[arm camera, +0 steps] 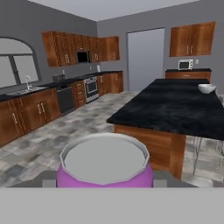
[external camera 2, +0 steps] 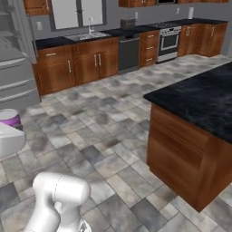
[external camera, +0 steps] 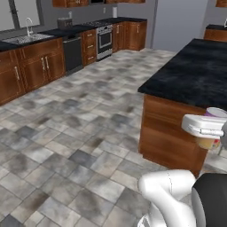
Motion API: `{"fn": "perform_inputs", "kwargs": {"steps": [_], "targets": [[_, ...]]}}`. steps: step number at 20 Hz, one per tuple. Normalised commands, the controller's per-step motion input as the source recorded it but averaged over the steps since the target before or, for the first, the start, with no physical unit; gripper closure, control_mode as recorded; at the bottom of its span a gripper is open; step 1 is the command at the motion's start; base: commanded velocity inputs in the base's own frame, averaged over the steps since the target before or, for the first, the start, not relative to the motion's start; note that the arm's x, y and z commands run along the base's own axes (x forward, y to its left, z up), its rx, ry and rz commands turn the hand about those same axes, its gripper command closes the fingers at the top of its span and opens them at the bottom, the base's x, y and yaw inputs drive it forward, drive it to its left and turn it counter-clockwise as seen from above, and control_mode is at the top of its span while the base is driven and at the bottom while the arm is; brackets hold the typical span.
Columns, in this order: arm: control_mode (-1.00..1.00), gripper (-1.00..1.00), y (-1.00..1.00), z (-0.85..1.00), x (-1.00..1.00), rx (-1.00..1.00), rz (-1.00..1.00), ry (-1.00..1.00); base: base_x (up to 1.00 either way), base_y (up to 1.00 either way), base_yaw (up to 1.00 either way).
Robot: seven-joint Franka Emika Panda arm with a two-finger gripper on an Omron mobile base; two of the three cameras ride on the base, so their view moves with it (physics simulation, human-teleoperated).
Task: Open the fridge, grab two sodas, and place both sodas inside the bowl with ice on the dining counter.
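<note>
Room: rendered kitchen, grey mottled stone floor tiles, brown wood cabinets along the far walls, a sink (external camera: 27,38) under the window and a steel stove (external camera: 104,41) in the run of dark-topped counter.
Dining counter (external camera: 195,73): long island, black marble top with faint white veining, flat and glossy, over a brown wood base with square corners.
Fridge (external camera 2: 16,68): grey steel, at the left edge of the right base view; lower drawers visible, door state cannot be told from here.
Bowl (arm camera: 207,89): round, white, shallow, on the far end of the island top; contents too small to make out.
Soda can (arm camera: 105,164): purple-magenta body, silver rimmed top, seen end-on close before the hand camera; in the left base view its lower part is orange-yellow.
Position of can: carried in the air beside the near corner of the island, well apart from the bowl.
Gripper (external camera: 205,128): white hand clamped around the can's side, jaws part-way closed on it.
Handling, judged: light, rigid thin metal cylinder; smooth and slippery-sided, dents under hard squeeze; best held across the mid-body, upright.
Second soda: not accounted for.
Stage, judged: carrying one can toward the bowl.
</note>
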Motion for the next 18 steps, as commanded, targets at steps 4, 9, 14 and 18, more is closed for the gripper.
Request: {"fn": "perform_inputs", "kwargs": {"steps": [4,9,14,18], "targets": [[1.0,1.0,0.0,0.0,0.0,0.0,0.0,0.0,-0.01,-1.0,0.0],[1.0,1.0,0.0,0.0,0.0,0.0,0.0,0.0,0.0,-1.0,0.0],[1.0,1.0,0.0,0.0,0.0,0.0,0.0,0.0,0.0,-1.0,0.0],[1.0,1.0,0.0,0.0,0.0,0.0,0.0,0.0,0.0,-1.0,0.0]]}}
